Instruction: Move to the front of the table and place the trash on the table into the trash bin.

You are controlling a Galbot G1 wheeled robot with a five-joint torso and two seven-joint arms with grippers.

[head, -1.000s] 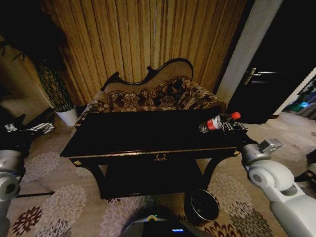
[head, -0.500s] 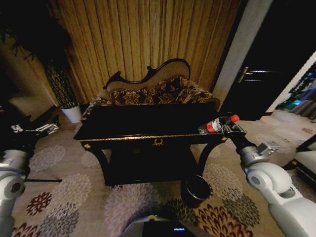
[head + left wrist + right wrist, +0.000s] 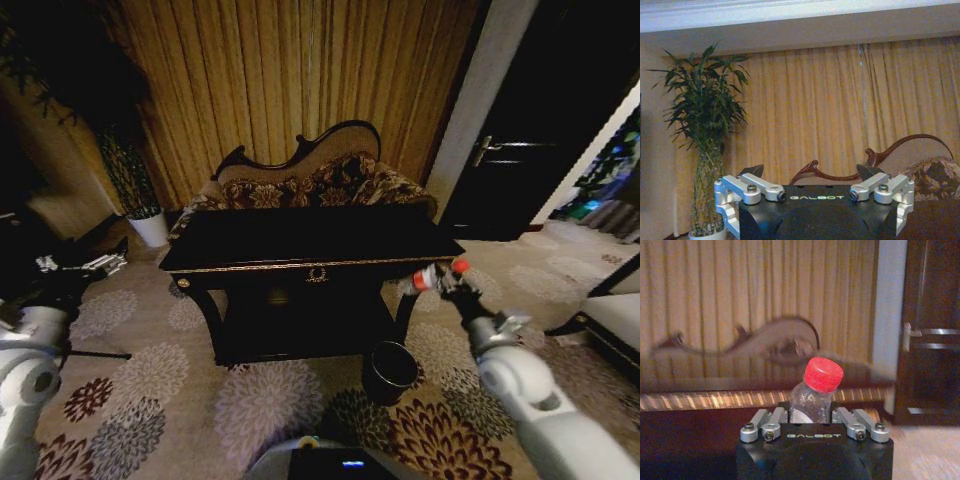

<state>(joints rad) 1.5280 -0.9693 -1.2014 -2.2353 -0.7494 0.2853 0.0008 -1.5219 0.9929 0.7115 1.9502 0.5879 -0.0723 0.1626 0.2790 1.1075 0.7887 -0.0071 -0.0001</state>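
The right gripper (image 3: 443, 281) was pinched on a clear plastic bottle (image 3: 431, 277) with a red label and a red cap (image 3: 823, 374), carried in the air off the right front corner of the glossy black console table (image 3: 310, 245), above the patterned carpet (image 3: 250, 400) and higher than the small round trash bin (image 3: 389, 371), which stood on the floor by the table's right front leg. The bottle's long axis lay nearly level in the head view, cap toward the robot's right and slightly up, base toward the table. In the right wrist view the cap stood out beyond the jaws. The risk I judged most likely was a miss at the bin: a bottle held sideways could strike the rim and roll across the carpet if let go before it was centred over the opening. The left gripper (image 3: 78, 266) hung idle out to the left near a potted plant (image 3: 135, 190), its fingers (image 3: 757, 172) spread.
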